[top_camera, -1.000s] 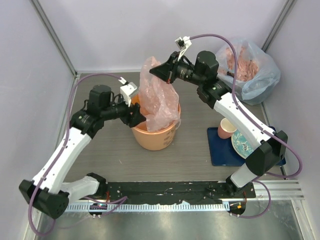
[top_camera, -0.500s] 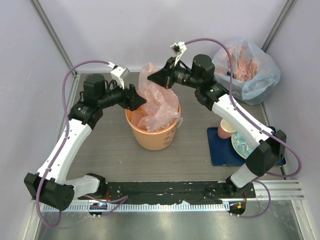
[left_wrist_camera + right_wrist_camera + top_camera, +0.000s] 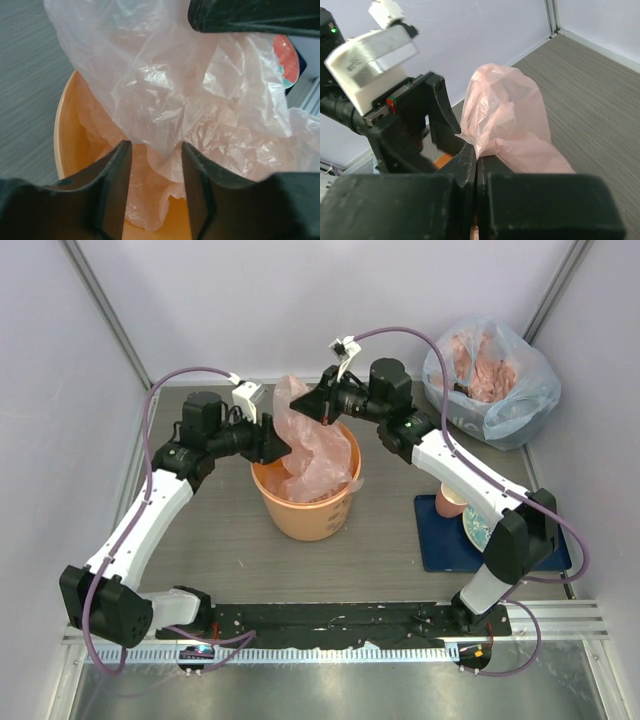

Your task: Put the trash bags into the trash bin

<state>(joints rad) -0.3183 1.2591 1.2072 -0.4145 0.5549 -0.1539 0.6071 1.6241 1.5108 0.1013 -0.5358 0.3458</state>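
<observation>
Trash bag (image 3: 318,455) is sitting partly inside the trash bin (image 3: 300,518), top sticking up above the rim. My right gripper (image 3: 476,156) is pinching that top over the bin, jaws fully closed. My left gripper (image 3: 152,150) is hovering over the bin's left rim, jaws apart, holding nothing.

Mid-table, trash bag (image 3: 318,445) sitting in trash bin (image 3: 300,518).
A sack (image 3: 495,370) is lying behind-right of it; a cup (image 3: 449,502) is standing directly right.
</observation>
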